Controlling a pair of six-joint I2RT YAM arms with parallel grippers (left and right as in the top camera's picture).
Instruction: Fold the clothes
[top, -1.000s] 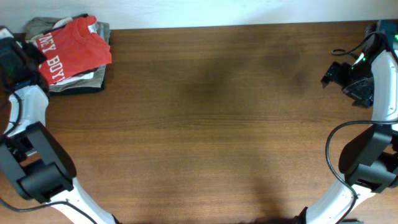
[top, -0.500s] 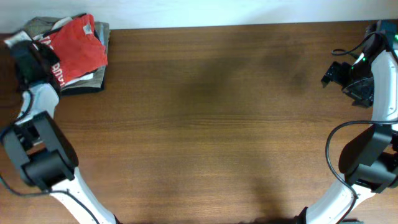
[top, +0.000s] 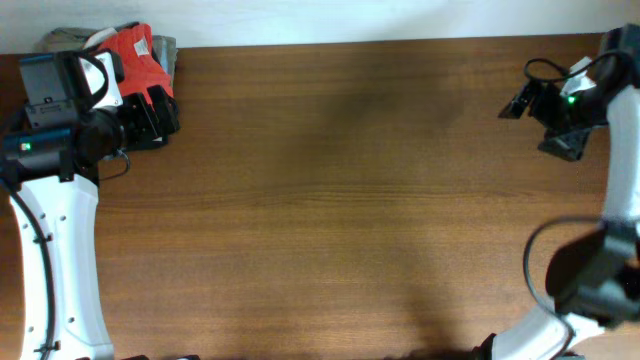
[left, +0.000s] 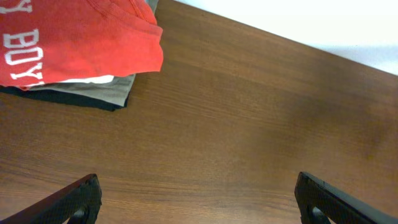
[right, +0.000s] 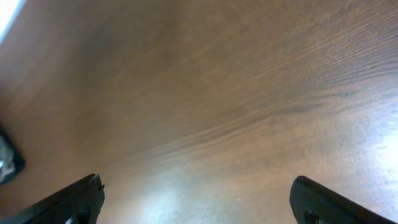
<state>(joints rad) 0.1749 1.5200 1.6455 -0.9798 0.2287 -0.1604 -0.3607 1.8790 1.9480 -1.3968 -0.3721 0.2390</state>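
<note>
The clothes, a red-orange T-shirt (left: 81, 37) with white lettering, lie folded on top of a small stack of garments (left: 93, 93) at the table's far left corner. From overhead the shirt (top: 135, 50) is partly hidden by my left arm. My left gripper (left: 199, 202) is open just right of the stack, over bare wood, with nothing between its fingers; overhead it (top: 152, 118) sits at the stack's near right edge. My right gripper (right: 196, 199) is open and empty above bare table, at the far right (top: 535, 125).
The wooden table (top: 340, 200) has its back edge against a white wall just behind the stack. Khaki, white and black folded garments lie under the red shirt. A dark object (right: 7, 163) shows at the left edge of the right wrist view.
My left gripper has opened wide and its arm has swung right to the stack's right edge. The right arm has shifted slightly left.
</note>
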